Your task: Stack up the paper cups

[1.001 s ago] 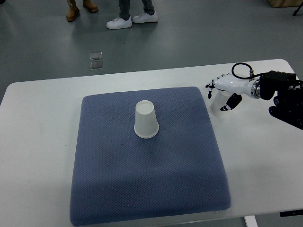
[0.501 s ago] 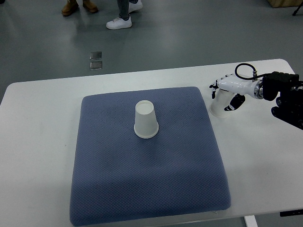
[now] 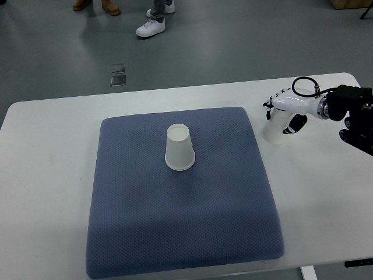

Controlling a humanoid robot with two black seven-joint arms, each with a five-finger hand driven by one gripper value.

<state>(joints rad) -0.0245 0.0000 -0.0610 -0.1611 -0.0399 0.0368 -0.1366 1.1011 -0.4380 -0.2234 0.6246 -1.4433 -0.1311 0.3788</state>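
Shifted slightly toward the right edge since the frame a second earlier: the right hand and the paper cup it grips — both sit a little farther from the pad than before; the centre cup has not moved.

White table fills most of the frame, grey floor above it. Blue-grey textured pad lies across the table's middle, corners rounded, flat.

Right arm enters from the right edge in the upper right of the frame, black forearm housing with a looped black cable above the wrist. Fingers wrapped around the second paper cup — clamped on it from above and the side. That cup is upside down, its rim on the bare table just right of the pad's upper-right corner, not on the pad.

First paper cup, white, stands inverted on the pad, slightly above centre of frame, well apart from the held one.

A person's shoes at the top edge on the floor. Small square floor plate below them.
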